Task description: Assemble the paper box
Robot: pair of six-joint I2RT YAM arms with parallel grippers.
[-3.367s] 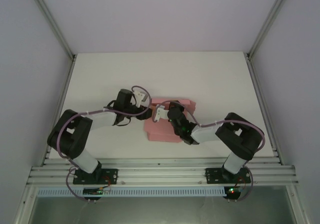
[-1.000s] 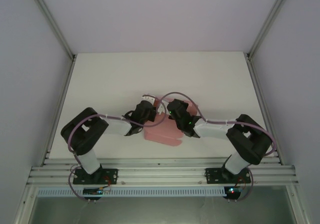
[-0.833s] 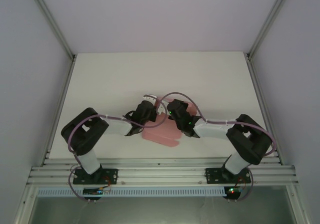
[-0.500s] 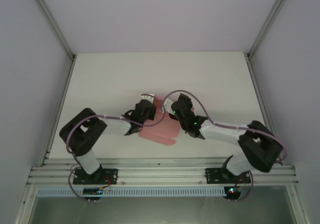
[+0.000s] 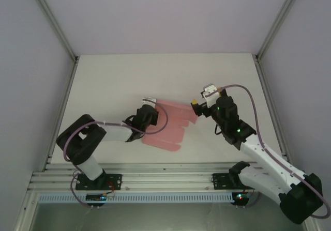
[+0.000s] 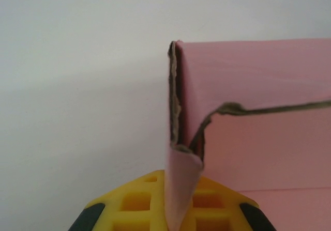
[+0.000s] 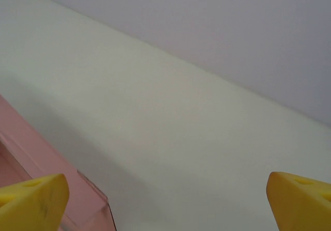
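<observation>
The pink paper box (image 5: 170, 123) lies half-folded in the middle of the white table. My left gripper (image 5: 150, 113) is shut on its upright left wall, and the left wrist view shows that folded pink wall (image 6: 182, 153) pinched between the yellow fingers (image 6: 134, 205). My right gripper (image 5: 198, 106) hangs open just off the box's far right corner, touching nothing. In the right wrist view its yellow fingertips (image 7: 31, 195) stand wide apart, with the box's corner (image 7: 77, 205) at the lower left.
The white table (image 5: 119, 81) stretches bare behind and beside the box. Aluminium rails (image 5: 165, 179) run along the near edge by the arm bases, and grey walls close in the sides.
My right gripper has let go of the box, lifted off and swung out to the right. The box's right flap has dropped flatter. The left gripper has closed on the box's left wall.
</observation>
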